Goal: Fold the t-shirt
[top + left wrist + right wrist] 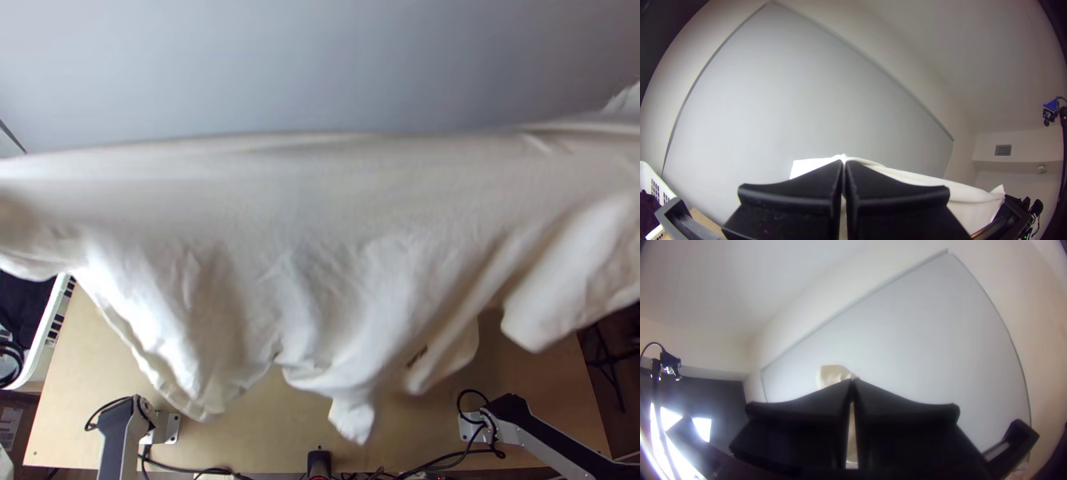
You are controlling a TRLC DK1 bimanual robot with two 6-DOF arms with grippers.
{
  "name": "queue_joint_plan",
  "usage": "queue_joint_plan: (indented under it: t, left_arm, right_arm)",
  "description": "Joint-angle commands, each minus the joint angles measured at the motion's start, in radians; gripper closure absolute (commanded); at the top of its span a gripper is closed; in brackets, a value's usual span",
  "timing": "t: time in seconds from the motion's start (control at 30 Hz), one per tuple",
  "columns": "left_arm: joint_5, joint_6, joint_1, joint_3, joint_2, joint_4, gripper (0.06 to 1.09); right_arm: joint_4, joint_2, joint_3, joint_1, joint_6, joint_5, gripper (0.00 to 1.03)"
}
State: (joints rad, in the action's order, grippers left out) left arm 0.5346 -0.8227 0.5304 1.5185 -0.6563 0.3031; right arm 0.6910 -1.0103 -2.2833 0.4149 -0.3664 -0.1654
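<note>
With left black two-fingered gripper (844, 163) and right black two-fingered gripper (853, 382) clenched on the white cloth t-shirt (320, 208), lower it taut and level onto the light wooden table (72, 400)

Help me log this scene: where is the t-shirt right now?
In the top view, the t-shirt hangs above the table, stretched from side to side, its upper edge held by the left pincer and right pincer.

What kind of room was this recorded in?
Probably a robotics lab or workshop: two robot arms are mounted at a wooden table, cables run along its near edge, and a large grey board stands behind.
</note>
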Motion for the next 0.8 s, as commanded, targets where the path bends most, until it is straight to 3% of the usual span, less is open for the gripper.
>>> queue_joint_plan:
  t: [0.0, 0.13, 0.4, 0.57, 0.67, 0.77]
  left_arm:
    - [0.036, 0.007, -0.012, -0.182, 0.104, -0.027, 1.05]
    - [0.070, 0.014, -0.023, -0.343, 0.155, -0.027, 1.05]
    - [0.113, 0.180, -0.023, -0.725, 0.276, -0.032, 1.05]
    - [0.073, 0.255, -0.024, -0.893, 0.202, -0.183, 1.05]
    - [0.024, 0.287, -0.064, -0.949, 0.083, -0.335, 1.05]
    - [-0.056, 0.398, -0.156, -0.949, -0.060, -0.394, 1.05]
  right_arm:
    - [0.073, 0.090, 0.225, 0.058, 0.012, 0.024, 1.00]
    - [0.010, 0.203, 0.608, 0.064, 0.011, 0.026, 1.00]
    - [-0.163, 0.394, 1.259, 0.013, -0.052, 0.106, 1.00]
    - [-0.360, 0.389, 1.483, -0.018, -0.034, 0.104, 1.00]
    - [-0.485, 0.283, 1.552, -0.065, 0.009, 0.109, 1.00]
    - [-0.663, 0.119, 1.591, -0.091, 0.053, 0.109, 1.00]
